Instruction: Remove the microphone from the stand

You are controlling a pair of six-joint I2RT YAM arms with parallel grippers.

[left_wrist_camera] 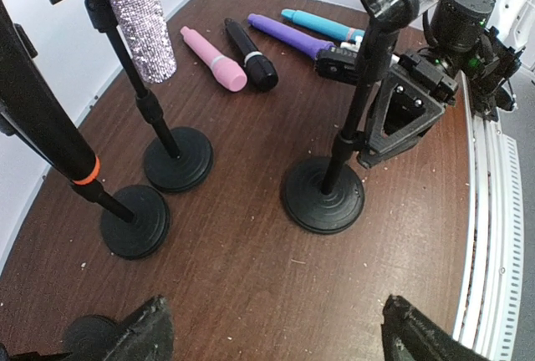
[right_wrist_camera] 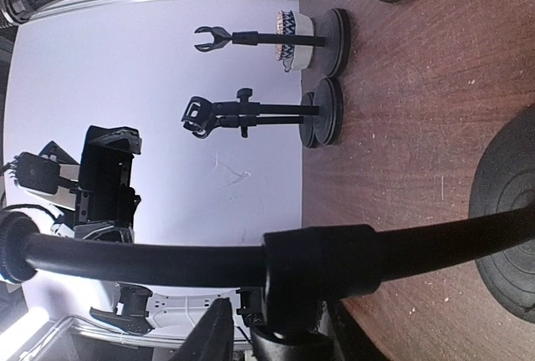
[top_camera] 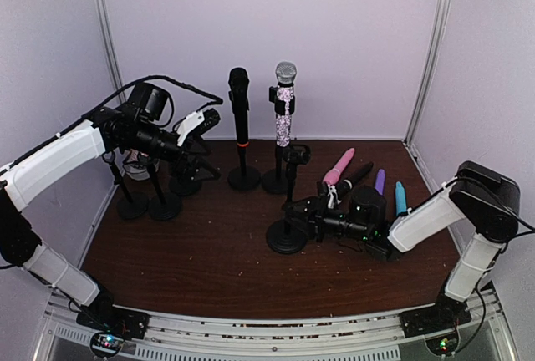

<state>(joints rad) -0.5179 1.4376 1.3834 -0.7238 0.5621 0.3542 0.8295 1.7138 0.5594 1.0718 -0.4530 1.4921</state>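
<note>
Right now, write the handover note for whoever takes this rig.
Left hand: open, empty, raised at the left.
Right hand: jaws around the pole of the empty stand; grip not confirmed.
Done: pink mic, black mic, purple mic and blue mic lie on the table, back right.
To do: orange-ringed mic and glitter mic are in their stands.

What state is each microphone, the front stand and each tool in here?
Black microphone: upright, mounted.
Glitter microphone: upright, mounted.
Front stand: upright, holder empty.
Pink microphone: lying loose on the table.
Loose black microphone: lying flat.
Purple microphone: lying flat.
Blue microphone: lying flat.
Left tool: open, holding nothing.
Right tool: at the front stand's pole; grip unclear.
</note>
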